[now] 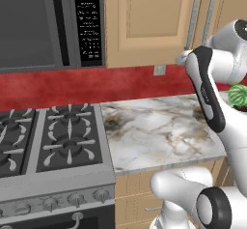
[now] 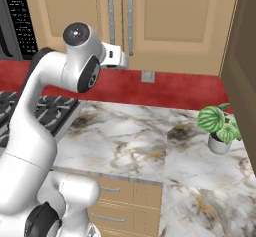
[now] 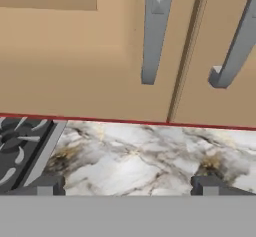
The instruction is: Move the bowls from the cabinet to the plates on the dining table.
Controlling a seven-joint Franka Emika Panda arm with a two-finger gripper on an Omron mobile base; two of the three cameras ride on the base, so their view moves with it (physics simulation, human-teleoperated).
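The light tan wall cabinet (image 2: 160, 26) hangs above the counter with both doors closed. Its two grey bar handles (image 3: 156, 31) run side by side along the door seam. My gripper (image 3: 127, 188) is raised just below and in front of those handles, also seen at the end of the white arm (image 2: 121, 59). Its fingertips (image 3: 46, 187) stand far apart, open, with nothing between them. The bowls are hidden behind the closed doors. The plates and the dining table are out of view.
A marble counter (image 1: 154, 131) lies below the cabinet, with a gas stove (image 1: 48, 136) to its left and a microwave (image 1: 43, 25) above that. A small potted plant (image 2: 220, 128) stands at the counter's right, beside a tall cabinet side (image 2: 245, 56).
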